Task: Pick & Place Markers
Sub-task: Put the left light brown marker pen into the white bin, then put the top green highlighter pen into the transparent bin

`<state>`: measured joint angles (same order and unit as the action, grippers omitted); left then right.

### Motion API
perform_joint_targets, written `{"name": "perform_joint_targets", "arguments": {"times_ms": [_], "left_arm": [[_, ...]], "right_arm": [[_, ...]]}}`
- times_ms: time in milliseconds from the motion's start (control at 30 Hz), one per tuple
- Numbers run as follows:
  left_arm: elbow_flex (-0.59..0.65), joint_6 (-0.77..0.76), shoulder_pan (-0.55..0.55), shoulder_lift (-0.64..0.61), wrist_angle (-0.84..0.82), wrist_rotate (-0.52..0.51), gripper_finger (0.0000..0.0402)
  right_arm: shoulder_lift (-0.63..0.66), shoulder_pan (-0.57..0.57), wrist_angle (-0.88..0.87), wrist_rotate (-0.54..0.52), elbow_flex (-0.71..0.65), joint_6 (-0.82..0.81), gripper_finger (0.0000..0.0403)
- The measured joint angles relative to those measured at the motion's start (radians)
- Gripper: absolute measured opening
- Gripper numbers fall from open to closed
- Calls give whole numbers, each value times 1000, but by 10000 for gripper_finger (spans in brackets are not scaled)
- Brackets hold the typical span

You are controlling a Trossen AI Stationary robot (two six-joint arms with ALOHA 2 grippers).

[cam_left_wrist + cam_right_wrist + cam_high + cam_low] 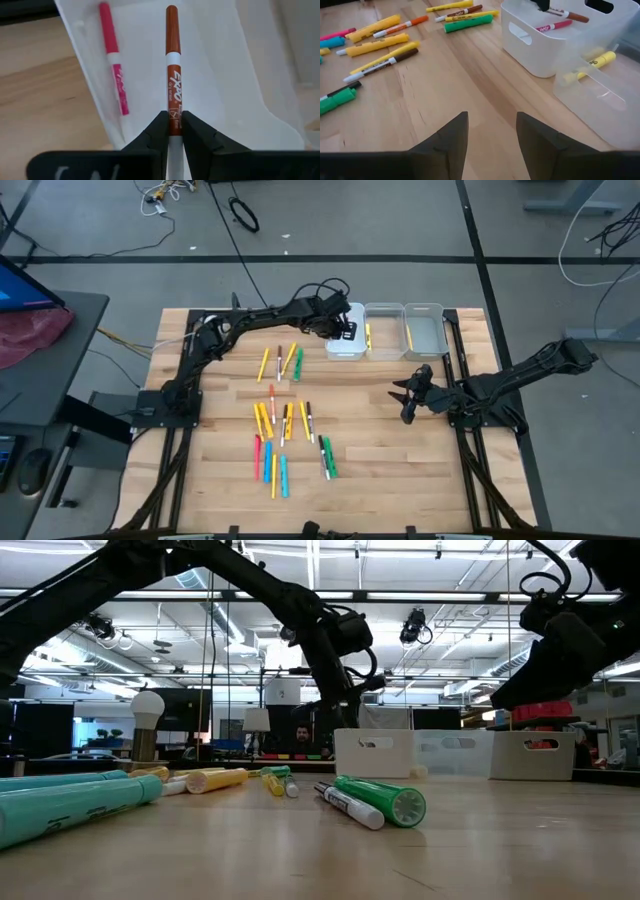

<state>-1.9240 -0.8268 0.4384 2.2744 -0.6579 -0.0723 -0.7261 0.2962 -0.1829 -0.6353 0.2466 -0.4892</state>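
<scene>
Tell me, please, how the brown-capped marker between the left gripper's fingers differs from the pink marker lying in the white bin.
The brown-capped marker has a brown cap and label; the pink marker has a pink cap and label. The brown-capped marker sits between the fingers of the left gripper, above the white bin; the pink marker lies loose inside it, against a wall, touched by nothing. Both are slim pens of similar length, over or in the same bin.

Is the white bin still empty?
No, a pink marker already lies inside the white bin, beside the brown marker the left claw holds over it.
</scene>
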Motion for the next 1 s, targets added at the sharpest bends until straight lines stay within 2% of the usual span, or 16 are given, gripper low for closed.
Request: {"name": "perform_joint_targets", "arguments": {"times_ms": [300,667,833,933,1000], "left_arm": [[0,23,-10,23,50,-28,56],[-1,57,-11,24,67,-29,129],[-27,161,-33,-7,53,-25,142],[-29,233,-79,-60,39,-81,140],[-29,291,-128,-98,-9,-172,137]], "right_arm": [[0,0,32,20,0,-3,168],[0,0,90,53,0,-8,168],[0,0,126,53,0,-20,168],[-1,0,164,53,0,-33,168],[-3,3,202,54,0,-34,168]]}}
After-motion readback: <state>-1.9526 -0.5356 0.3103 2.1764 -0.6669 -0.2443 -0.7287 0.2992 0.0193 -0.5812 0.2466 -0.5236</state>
